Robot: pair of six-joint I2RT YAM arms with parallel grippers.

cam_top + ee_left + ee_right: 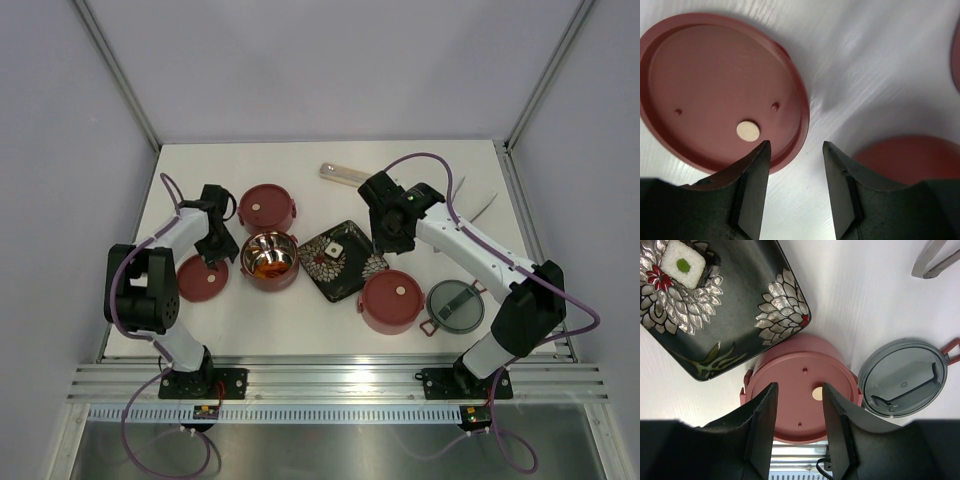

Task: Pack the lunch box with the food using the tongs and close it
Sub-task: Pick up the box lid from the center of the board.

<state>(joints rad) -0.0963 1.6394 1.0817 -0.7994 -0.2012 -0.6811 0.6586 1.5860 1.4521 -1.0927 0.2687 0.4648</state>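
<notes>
Left pincer (795, 145): released, jaws apart, nothing but white table (880, 75) between them. My left fingertip hangs over the rim of a loose flat dark-red disc lid (720, 90) lying face-up at the left of the table, pale dot near its middle.

Left wrist view shows only a red curve of the next bowl. The top view shows it is the open dusty-red round bowl with a shiny steel inside (269, 258), just right of that lid and left of the plate. Orange food (266, 264) glints inside; I can't count the pieces.

Top view only: a far closed dusty-red round bowl (267, 207) behind the open one, and a long translucent oblong case (345, 174) at the far edge.

Right pincer (799, 385): released, jaws apart, gripping nothing, above the near closed dusty-red round bowl (805, 365), lid on.

Right wrist view gives detail the top view can't:
- The black square flower-patterned plate (750, 280) sits just far-left of that bowl and carries a white square with a green dot (684, 263).
- The grey round handled top lid (902, 377) lies just right of the bowl.
- One end of the slim silvery metal tongs (932, 262) lies on the table at far right, well apart from both pincers.
</notes>
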